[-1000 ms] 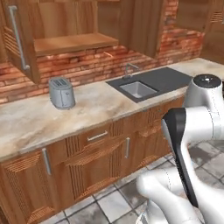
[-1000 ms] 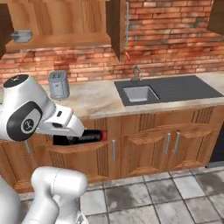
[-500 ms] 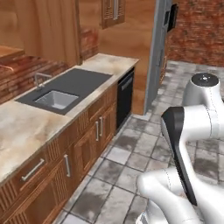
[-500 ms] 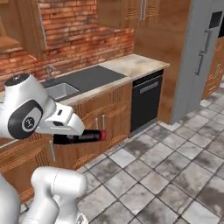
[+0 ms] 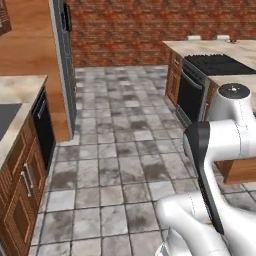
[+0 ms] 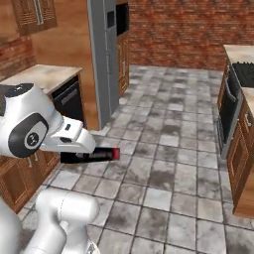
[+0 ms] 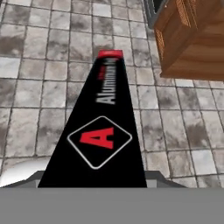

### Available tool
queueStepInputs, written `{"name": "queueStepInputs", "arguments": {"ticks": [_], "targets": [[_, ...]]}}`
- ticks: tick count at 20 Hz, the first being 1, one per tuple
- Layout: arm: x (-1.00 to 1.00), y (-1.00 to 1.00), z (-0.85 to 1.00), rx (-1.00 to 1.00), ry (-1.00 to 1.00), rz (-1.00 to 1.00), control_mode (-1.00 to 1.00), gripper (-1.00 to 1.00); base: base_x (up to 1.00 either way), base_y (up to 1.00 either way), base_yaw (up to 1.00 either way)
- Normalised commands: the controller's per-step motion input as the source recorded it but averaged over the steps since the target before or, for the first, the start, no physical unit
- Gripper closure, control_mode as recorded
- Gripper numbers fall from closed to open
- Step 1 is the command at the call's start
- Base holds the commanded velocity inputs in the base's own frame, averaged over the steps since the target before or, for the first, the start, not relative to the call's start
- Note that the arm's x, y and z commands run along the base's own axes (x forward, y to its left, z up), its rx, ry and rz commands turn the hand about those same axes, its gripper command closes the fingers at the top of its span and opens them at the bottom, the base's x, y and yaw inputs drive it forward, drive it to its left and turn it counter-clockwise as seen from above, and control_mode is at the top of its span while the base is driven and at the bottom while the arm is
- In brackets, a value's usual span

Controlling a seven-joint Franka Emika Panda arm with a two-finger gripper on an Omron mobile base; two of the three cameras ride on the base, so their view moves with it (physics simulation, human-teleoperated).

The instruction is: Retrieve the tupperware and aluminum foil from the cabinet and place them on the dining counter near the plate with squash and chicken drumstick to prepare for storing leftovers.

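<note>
Foil box [image 7: 101, 131] is gripped by the tool [image 6: 74, 149], red end toward 12 o'clock, above tiled floor [image 5: 120, 150].

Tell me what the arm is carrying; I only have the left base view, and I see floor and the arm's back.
Observer: The foil box, black with a red end, sticks out level from the hand in the right base view.
Operator: Is it pointing at anything?
Observer: In the hand view the box runs forward over bare floor tiles, red end away from the hand.
Operator: Anything close ahead of it?
Observer: A wooden cabinet corner sits at the upper right of the hand view, clear of the box.
Operator: Can you see the pincer's tips on it?
Observer: Yes, they show at both sides of its base in the hand view.
</note>
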Motion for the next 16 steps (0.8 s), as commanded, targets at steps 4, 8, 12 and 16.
{"name": "queueStepInputs", "arguments": {"ticks": [4, 8, 12, 16], "targets": [[0.00, 0.00, 0.00, 0.00, 0.00, 0.00, 1.00, 1.00, 0.33, 0.02, -0.75], [0.00, 0.00, 0.00, 0.00, 0.00, 0.00, 1.00, 1.00, 0.69, 0.12, -0.63], [0.00, 0.00, 0.00, 0.00, 0.00, 0.00, 1.00, 1.00, 0.85, 0.28, -0.53], [0.00, 0.00, 0.00, 0.00, 0.00, 0.00, 1.00, 1.00, 1.00, 0.48, -0.23]]}}
